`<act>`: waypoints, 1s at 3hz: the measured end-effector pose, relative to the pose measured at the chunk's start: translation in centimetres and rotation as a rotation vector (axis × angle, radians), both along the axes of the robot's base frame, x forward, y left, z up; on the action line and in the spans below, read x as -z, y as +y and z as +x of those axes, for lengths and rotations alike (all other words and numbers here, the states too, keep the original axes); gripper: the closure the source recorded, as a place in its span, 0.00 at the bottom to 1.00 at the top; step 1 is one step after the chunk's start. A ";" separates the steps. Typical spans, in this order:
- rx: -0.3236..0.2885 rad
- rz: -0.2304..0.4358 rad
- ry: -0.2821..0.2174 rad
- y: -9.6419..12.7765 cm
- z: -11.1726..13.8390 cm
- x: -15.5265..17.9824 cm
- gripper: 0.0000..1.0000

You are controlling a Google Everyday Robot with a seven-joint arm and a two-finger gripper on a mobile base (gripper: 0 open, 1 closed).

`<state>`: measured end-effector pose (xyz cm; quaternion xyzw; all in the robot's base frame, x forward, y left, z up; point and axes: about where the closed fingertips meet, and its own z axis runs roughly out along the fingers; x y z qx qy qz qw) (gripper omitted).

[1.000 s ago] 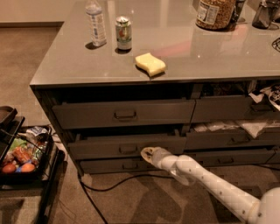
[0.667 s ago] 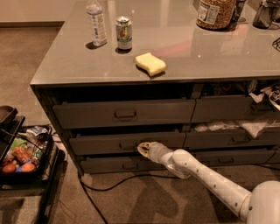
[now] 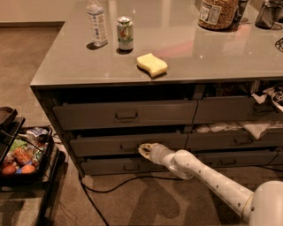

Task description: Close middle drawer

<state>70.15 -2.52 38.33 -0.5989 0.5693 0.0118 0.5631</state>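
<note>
**Drawer home**

Arm (image 3: 212, 181) reaches in from the lower right. Its gripper (image 3: 146, 150) presses on the middle drawer (image 3: 101, 145), second front down, near its centre. It is clenched. The front sits almost level with its neighbours, but whether any push remains, I cannot tell. On the counter (image 3: 212, 48), the can (image 3: 125, 33), bottle (image 3: 97, 22) and jar (image 3: 216, 13) carry labels I cannot read.

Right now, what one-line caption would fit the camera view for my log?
The gripper at the front of the middle drawer, below a counter holding a bottle, can and sponge.
</note>
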 end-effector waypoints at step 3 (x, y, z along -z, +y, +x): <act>-0.031 0.209 0.146 -3.0 -15.0 -7.4 1.00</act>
